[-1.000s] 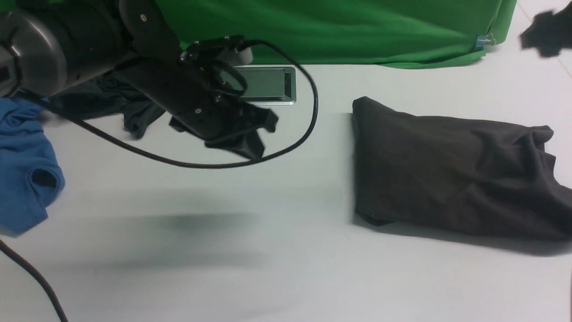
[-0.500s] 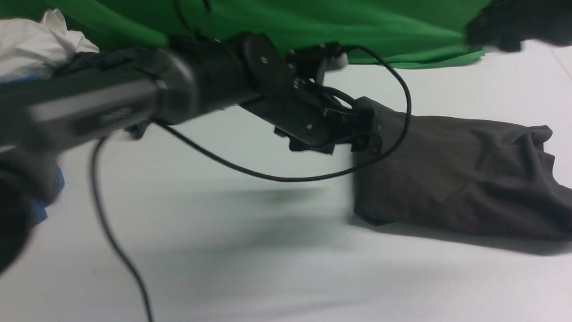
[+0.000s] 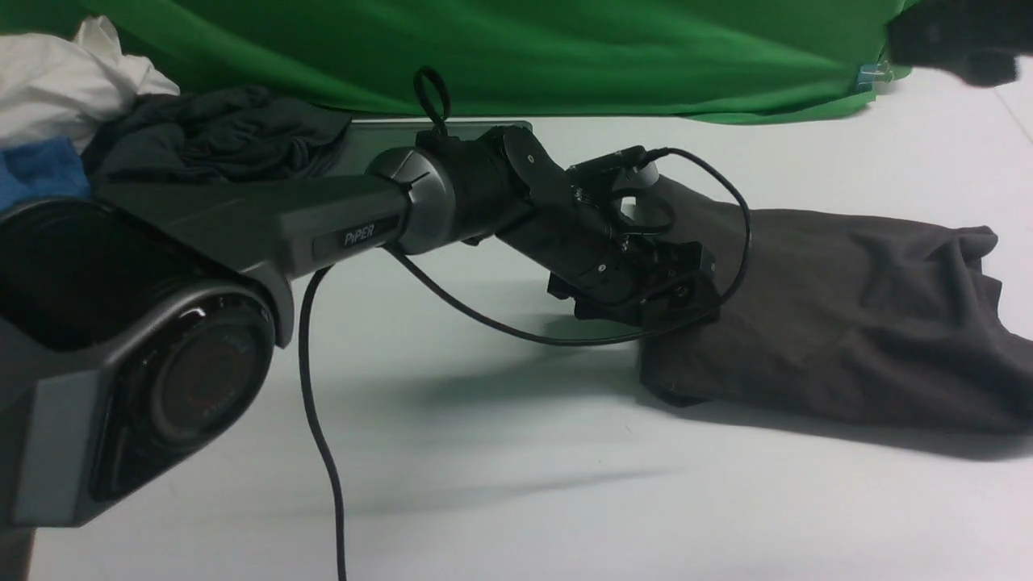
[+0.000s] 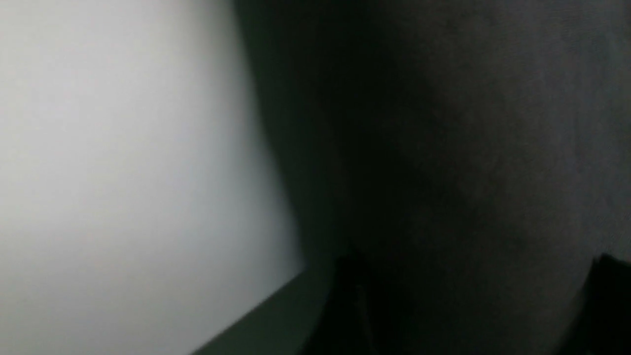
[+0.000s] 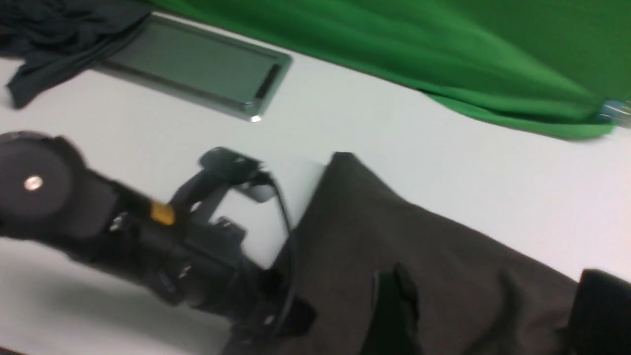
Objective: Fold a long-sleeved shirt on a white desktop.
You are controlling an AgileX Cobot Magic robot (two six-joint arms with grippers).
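Knit cloth fills the gap between the fingers (image 4: 350,305) of the left gripper (image 3: 682,297), which we see spread well apart over it rather than pinched together. Whether the tips touch the fabric we cannot tell, since the left wrist view is dark and blurred. That cloth is the long-sleeved shirt (image 3: 847,315), a dark olive-brown bundle lying toward the right edge of the table (image 3: 516,484). It is already doubled over, with a straight folded side facing the middle of the table and a rumpled heap at its right end. We judge it light, limp and in no danger of breaking. It will sag and drag from wherever it is lifted, and its layers may slide over one another. So we would take it at the straight folded side, close to a corner, catching all the layers together and not the top one only. Outward from the fingers, the left wrist tilts down onto that side, with its cable (image 3: 744,230) looping over the cloth. The forearm stretches low across the table from the left edge, its big joint close to the front camera. The right gripper (image 5: 498,315) hangs in the air toward the far right corner, its fingers (image 5: 394,301) parted as well and holding nothing.
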